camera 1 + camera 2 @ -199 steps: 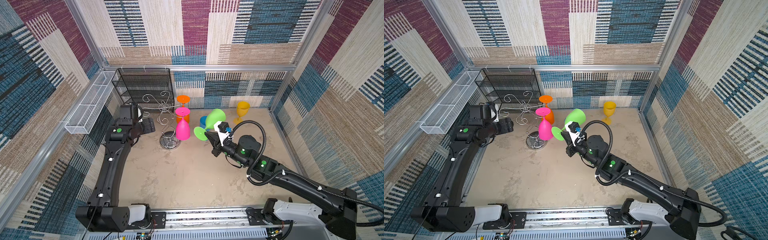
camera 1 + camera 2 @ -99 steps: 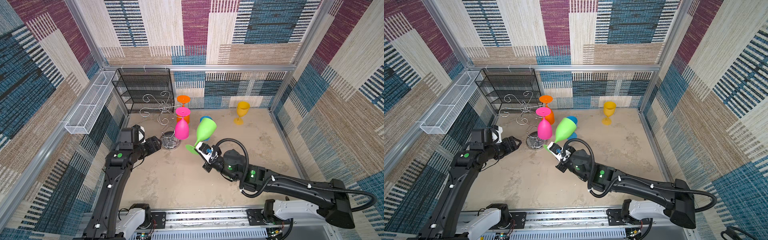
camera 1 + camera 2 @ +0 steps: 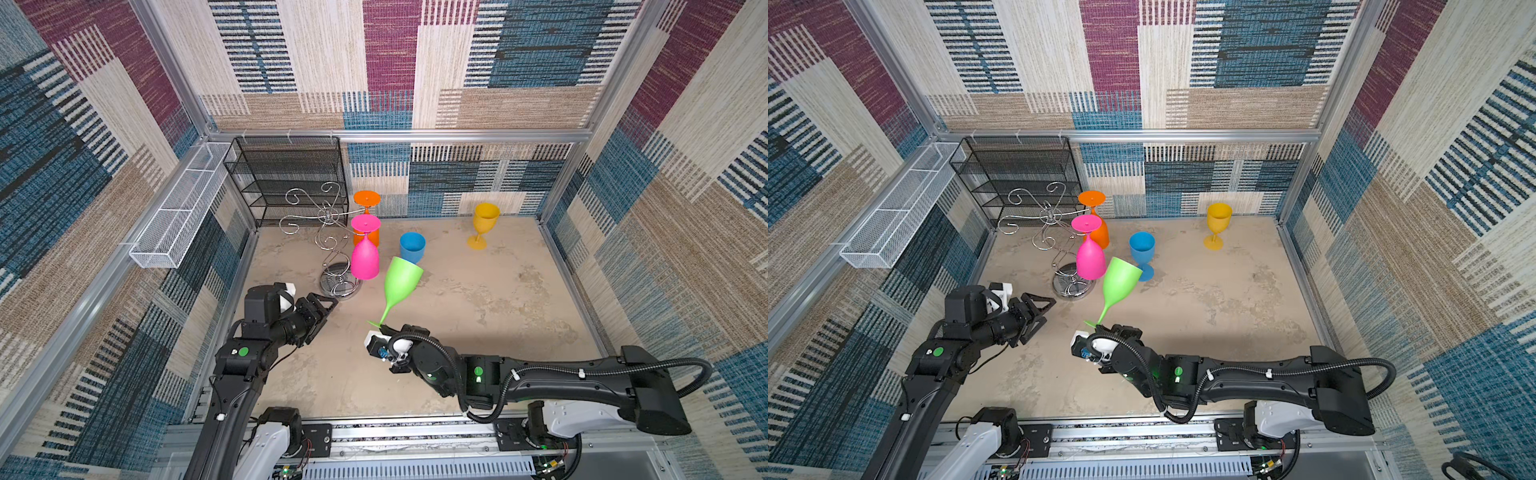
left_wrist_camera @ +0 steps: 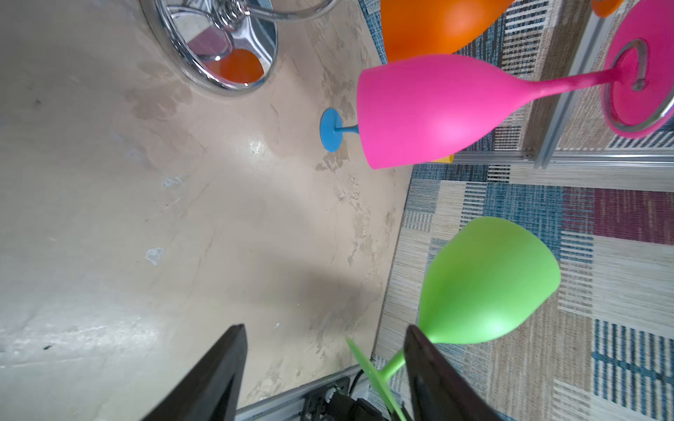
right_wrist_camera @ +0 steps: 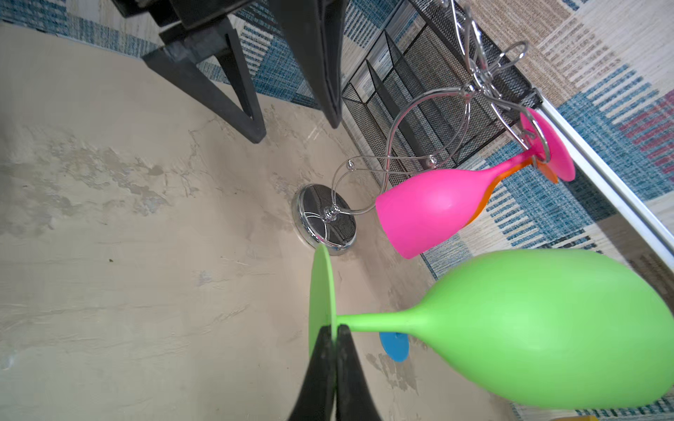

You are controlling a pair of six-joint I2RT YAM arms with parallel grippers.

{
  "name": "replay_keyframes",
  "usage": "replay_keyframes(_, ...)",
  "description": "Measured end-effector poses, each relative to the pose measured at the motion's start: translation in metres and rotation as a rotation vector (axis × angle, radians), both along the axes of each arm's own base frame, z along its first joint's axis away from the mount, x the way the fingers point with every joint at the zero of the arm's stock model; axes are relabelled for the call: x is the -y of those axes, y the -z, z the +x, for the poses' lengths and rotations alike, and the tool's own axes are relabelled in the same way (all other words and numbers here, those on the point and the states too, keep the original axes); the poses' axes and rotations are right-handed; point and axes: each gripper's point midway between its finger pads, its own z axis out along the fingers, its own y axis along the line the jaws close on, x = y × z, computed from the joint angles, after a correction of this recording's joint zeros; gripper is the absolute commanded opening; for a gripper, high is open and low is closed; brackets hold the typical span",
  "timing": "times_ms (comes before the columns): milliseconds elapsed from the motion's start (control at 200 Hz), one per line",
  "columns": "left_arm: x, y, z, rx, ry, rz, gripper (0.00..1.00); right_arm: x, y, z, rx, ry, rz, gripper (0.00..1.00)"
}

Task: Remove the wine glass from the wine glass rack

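Note:
My right gripper [image 5: 334, 330] is shut on the flat foot of the green wine glass [image 3: 401, 282] [image 3: 1120, 282]. The glass is held apart from the wine glass rack, bowl up and leaning toward the back. The chrome wine glass rack [image 3: 328, 216] [image 3: 1050, 216] stands at the back left on its round mirrored base [image 5: 324, 218]. A pink glass [image 3: 365, 259] and an orange glass [image 3: 366, 197] hang upside down from its arms. My left gripper [image 3: 326, 305] [image 4: 324, 328] is open and empty, held well above the table in front of the rack's base.
A blue glass [image 3: 412, 247] stands just behind the green one, and a yellow glass [image 3: 485, 218] stands at the back right. A black mesh shelf unit [image 3: 291, 178] fills the back left corner. A white mesh basket [image 3: 174, 224] hangs on the left wall.
My right arm has carried the green glass from beside the rack toward the front, turning it bowl up. My left arm has drawn forward and down, its jaws narrowing a little.

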Motion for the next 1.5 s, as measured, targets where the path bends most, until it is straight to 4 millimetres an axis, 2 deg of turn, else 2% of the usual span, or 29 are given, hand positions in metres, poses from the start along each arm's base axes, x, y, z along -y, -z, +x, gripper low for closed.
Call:
replay_keyframes(125, 0.007, 0.004, -0.003, -0.039, -0.011, -0.051, 0.66, -0.005, 0.013, 0.002, 0.049, 0.008, -0.077, 0.00)
replay_keyframes(290, 0.019, 0.011, -0.008, -0.100, -0.006, -0.110, 0.59, -0.011, 0.015, 0.005, 0.110, 0.021, -0.120, 0.00)
replay_keyframes(511, 0.040, 0.020, -0.012, -0.171, 0.037, -0.163, 0.55, -0.014, 0.023, 0.008, 0.165, 0.051, -0.174, 0.00)
replay_keyframes(686, 0.055, 0.030, -0.017, -0.240, 0.066, -0.214, 0.52, -0.017, 0.018, 0.005, 0.186, 0.055, -0.150, 0.00)
replay_keyframes(886, 0.067, 0.030, -0.019, -0.264, 0.085, -0.258, 0.50, -0.017, 0.014, 0.005, 0.206, 0.063, -0.131, 0.00)
replay_keyframes(1172, 0.080, 0.025, -0.020, -0.277, 0.104, -0.295, 0.29, -0.017, 0.009, 0.004, 0.223, 0.061, -0.104, 0.00)
replay_keyframes(1412, 0.090, 0.023, -0.016, -0.271, 0.116, -0.325, 0.00, -0.018, 0.015, 0.002, 0.230, 0.040, -0.131, 0.00)
replay_keyframes(1502, 0.091, 0.022, -0.015, -0.270, 0.113, -0.333, 0.00, -0.017, 0.015, 0.002, 0.230, 0.040, -0.131, 0.00)
